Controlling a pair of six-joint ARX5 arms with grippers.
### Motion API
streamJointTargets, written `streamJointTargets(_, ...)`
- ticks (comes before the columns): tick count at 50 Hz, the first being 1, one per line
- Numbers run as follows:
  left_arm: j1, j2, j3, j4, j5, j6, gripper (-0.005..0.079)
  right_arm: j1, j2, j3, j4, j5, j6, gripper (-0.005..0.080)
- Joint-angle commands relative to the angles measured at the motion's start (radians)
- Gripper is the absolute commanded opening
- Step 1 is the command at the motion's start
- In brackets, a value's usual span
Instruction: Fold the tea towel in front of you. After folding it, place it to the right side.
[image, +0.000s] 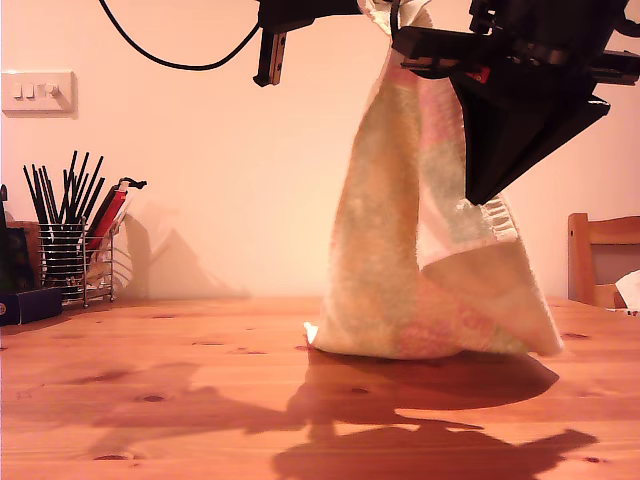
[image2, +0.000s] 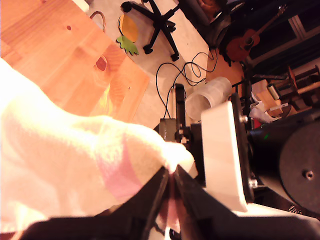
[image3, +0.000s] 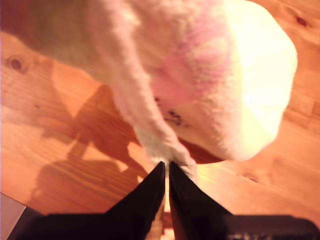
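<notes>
- The tea towel (image: 400, 250) hung from the top of the exterior view, and only its lower edge rested on the counter (image: 150, 400).
- Our first gripper (image2: 171, 182) had its jaws pressed together on a bunched bit of the towel's upper edge.
- Our second gripper (image3: 166, 172) was likewise clamped on a thin strip of the cloth, above the wood.
- The counter lay bare in front of the towel and toward the exterior view's left, up to a wire holder of dark sticks (image: 65, 245) near the wall.
- A chair back (image: 600, 255) stood at the exterior view's right edge.
- In the exterior view both arms were cut off at the top edge, so we could not tell there which was which.
</notes>
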Motion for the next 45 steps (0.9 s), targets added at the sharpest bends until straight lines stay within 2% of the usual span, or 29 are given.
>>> streamJointTargets(1,-0.001,0.0,0.0,-0.006,-0.028,0.021,-0.002,0.002,-0.019,0.006,0.003,-0.004,-0.013,-0.0013)
streamJointTargets(12,0.019,0.0,0.0,-0.06,-0.187,0.08,-0.002,0.031,-0.107,0.034,-0.067,-0.039,-0.028,-0.0012)
streamJointTargets(22,0.027,0.0,0.0,-0.066,-0.162,0.092,-0.002,0.031,-0.145,0.044,-0.112,-0.073,-0.029,-0.0009)
streamJointTargets(25,0.027,0.0,0.0,-0.064,-0.137,0.091,-0.002,0.031,-0.135,0.044,-0.098,-0.081,-0.034,0.0066)
streamJointTargets(30,0.026,0.0,0.0,-0.05,-0.075,0.087,-0.002,0.033,-0.112,0.044,-0.048,-0.121,-0.037,0.0316)
streamJointTargets(32,0.025,0.0,0.0,-0.048,-0.052,0.086,-0.002,0.033,-0.101,0.044,-0.029,-0.142,-0.032,0.0381)
streamJointTargets(45,0.024,0.0,0.0,-0.023,0.072,0.06,-0.002,0.031,-0.034,0.044,0.04,-0.156,-0.027,0.0388)
